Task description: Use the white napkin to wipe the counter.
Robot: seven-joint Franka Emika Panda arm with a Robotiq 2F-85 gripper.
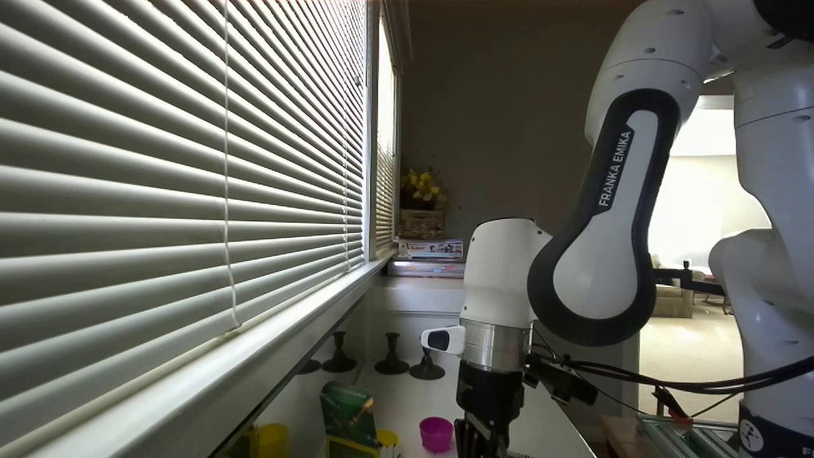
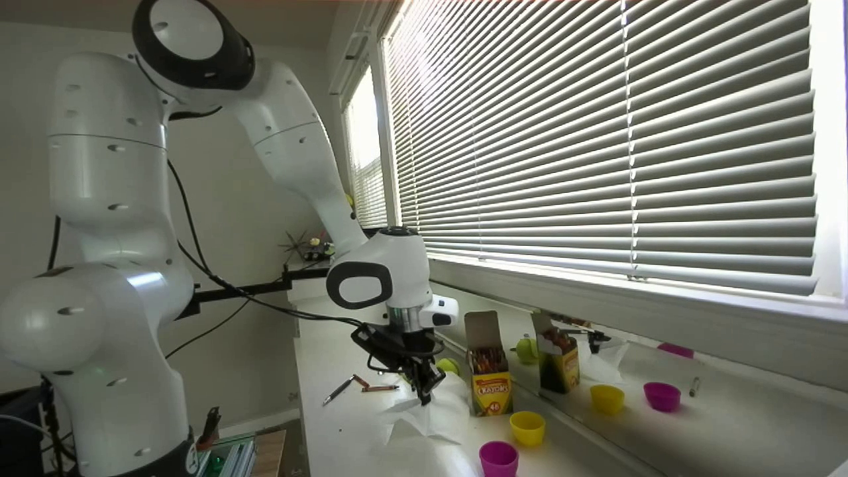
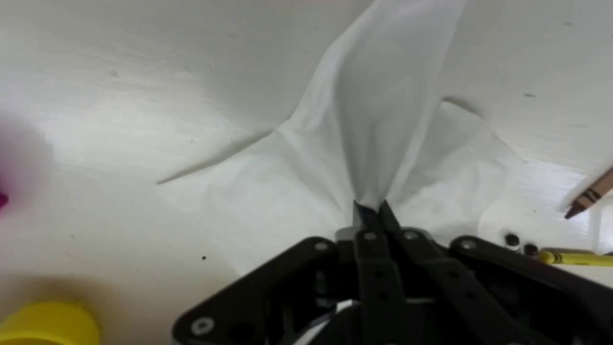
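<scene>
Tabletop (image 2: 344, 450): pale, long. Napkin (image 3: 306, 177): white, on the tabletop; wrist view shows flaps toward 9 & 3 o'clk, w/ a bunched fold to 12. Crayon box (image 2: 491, 394): upright, lid up, approx. 2 o'clk of napkin in an exterior view. Candlesticks (image 1: 392, 356): dark, 12–2 o'clk of box, in an exterior view only. Fingers (image 3: 378, 287): pinched tog. on the napkin fold, clearest in wrist view. Magenta cup (image 2: 499, 466) & yellow cup (image 2: 528, 436): in both exterior views. Brown crayon (image 3: 599, 188) & yellow crayon (image 3: 572, 258): 3 & 4 o'clk of napkin, wrist view.
</scene>
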